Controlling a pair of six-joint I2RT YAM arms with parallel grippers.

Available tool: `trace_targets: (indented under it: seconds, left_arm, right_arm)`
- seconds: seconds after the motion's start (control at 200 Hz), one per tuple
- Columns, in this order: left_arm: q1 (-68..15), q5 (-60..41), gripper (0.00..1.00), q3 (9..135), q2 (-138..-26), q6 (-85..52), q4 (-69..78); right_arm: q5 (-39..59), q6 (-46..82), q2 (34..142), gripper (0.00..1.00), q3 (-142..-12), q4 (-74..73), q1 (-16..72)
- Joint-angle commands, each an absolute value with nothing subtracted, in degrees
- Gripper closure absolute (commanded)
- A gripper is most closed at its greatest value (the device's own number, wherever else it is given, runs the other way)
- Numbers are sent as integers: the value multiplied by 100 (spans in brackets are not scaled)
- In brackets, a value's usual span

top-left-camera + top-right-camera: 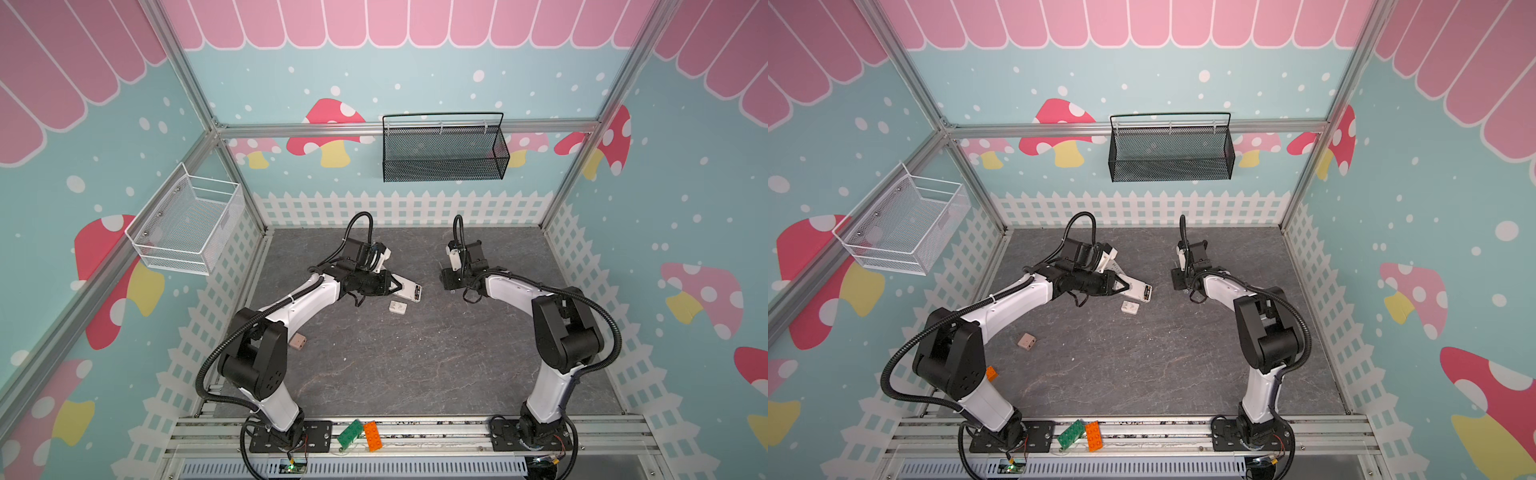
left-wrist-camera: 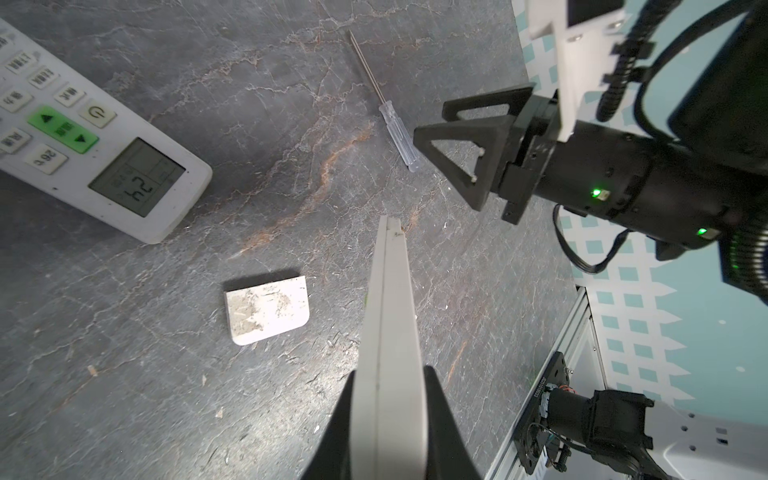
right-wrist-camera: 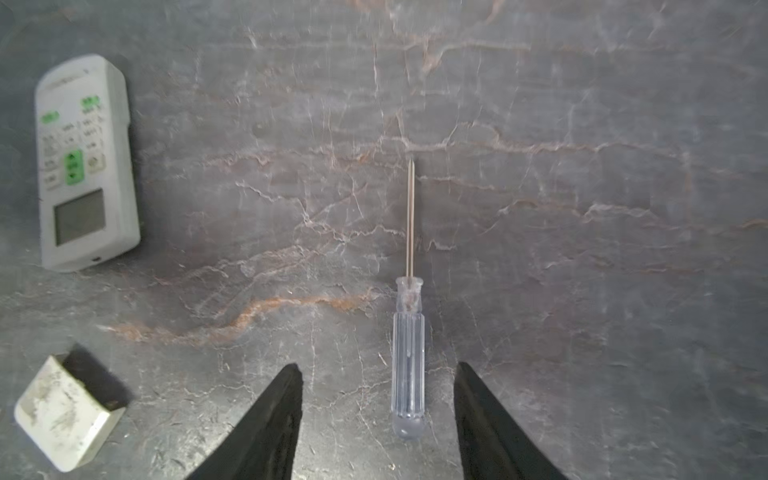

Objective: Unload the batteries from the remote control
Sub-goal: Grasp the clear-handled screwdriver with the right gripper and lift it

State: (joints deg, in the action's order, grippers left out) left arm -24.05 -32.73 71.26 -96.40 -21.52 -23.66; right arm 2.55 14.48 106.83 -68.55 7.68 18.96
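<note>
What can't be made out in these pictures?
- Batteries: in both top views, only a dark speck in the open back of the held remote; too small to count.
- Screwdriver: in both top views, hidden by the right gripper or too thin.
- Held remote's faces: the left wrist view shows only its edge.

You've got two white-shelled arms (image 1: 299,301), black joints (image 1: 253,361), ribbed black cables (image 1: 202,376), triangular black fingers (image 2: 428,137), green lights (image 2: 596,192) glowing.

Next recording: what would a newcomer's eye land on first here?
The left gripper clamps a white remote, seen edge-on from its wrist camera, near a loose white cover on the grey table. The right gripper hangs with jaws open either side of a clear-handled screwdriver; a second remote lies face up nearby.
</note>
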Motion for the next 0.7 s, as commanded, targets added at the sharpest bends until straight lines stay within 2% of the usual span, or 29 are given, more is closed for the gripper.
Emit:
trace_targets:
  seconds: [0.0,0.345,0.695]
  left_arm:
    - [-2375,-3328,100,7119,-9395,-2198,-2199]
    - [-2375,-3316,100,7111,-9377,-2168,-2182]
    - [-2373,-3386,100,7075,-9354,-2224,-2135]
  right_arm:
    - [349,1656,10837,42,-7088,1108,1880]
    - [303,1679,11266,54,-7155,1150,1872]
    - [-48,1642,11509,60,-7208,1161,1870]
